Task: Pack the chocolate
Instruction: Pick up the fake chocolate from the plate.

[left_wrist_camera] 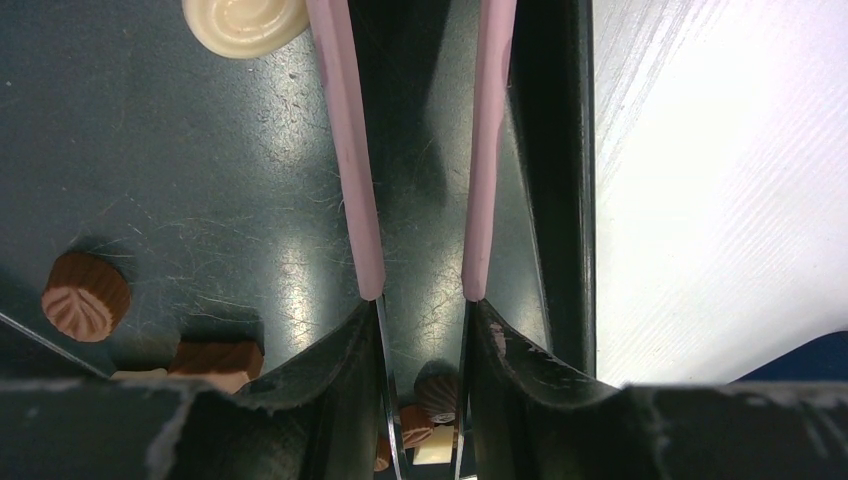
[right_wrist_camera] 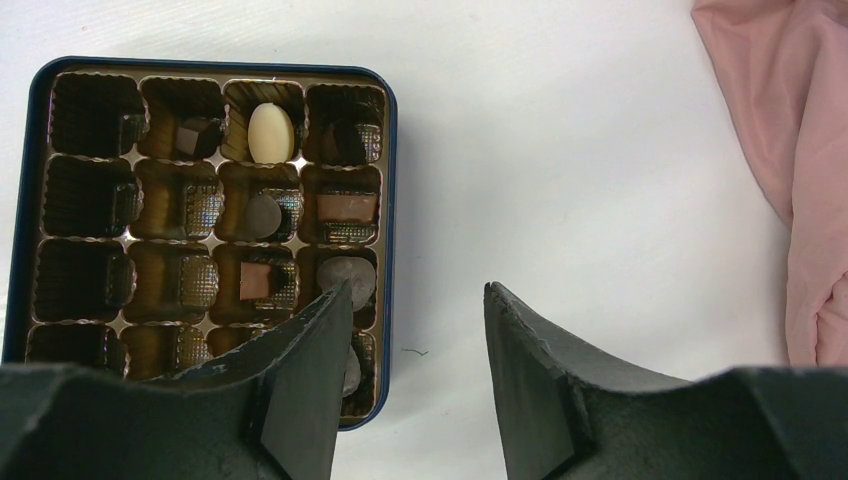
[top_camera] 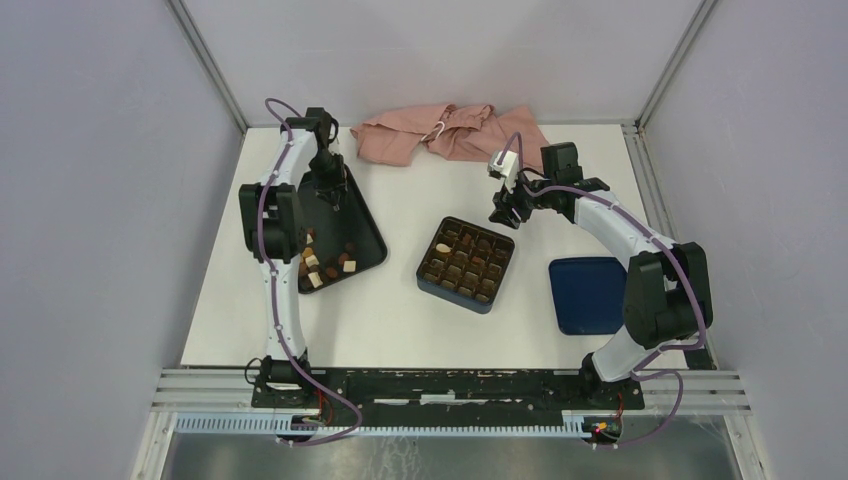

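Chocolate pieces lie at the near end of a black rimmed tray. Close up, a cream round piece and a brown ribbed piece rest on the tray floor. My left gripper hangs over the tray's far end, shut on pink-sleeved tongs; their tips run out of the frame. The dark blue box holds several pieces, among them a white oval. My right gripper hovers open and empty beside the box's edge.
The blue lid lies flat to the right of the box, near the right arm's base. A crumpled pink cloth lies along the table's far edge. Grey walls enclose the white table on three sides.
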`<control>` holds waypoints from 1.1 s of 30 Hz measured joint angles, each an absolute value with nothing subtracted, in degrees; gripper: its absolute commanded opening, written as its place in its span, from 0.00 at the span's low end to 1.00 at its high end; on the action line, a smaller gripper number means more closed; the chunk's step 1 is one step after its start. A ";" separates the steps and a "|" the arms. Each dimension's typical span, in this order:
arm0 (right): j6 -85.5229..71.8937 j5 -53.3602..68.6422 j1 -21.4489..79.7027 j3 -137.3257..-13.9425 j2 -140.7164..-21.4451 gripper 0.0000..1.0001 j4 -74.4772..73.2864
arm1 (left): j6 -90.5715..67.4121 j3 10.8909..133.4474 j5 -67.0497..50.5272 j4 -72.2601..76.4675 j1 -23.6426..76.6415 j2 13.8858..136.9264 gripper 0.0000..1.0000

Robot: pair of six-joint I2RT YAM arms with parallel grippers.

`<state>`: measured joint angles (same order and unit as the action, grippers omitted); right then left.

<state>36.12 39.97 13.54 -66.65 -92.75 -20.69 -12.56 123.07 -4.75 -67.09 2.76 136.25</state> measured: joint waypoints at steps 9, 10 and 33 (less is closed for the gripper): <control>36.29 40.05 13.54 -66.65 -92.75 0.57 -20.69 | -12.51 123.07 -5.06 -67.20 2.76 136.25 0.23; 36.29 40.05 13.54 -66.65 -92.75 0.57 -20.69 | -12.51 123.07 -5.10 -67.20 2.76 136.25 0.23; 36.45 41.32 13.54 -66.65 -92.75 0.57 -20.78 | -12.53 94.04 -7.79 -57.30 2.76 112.07 0.02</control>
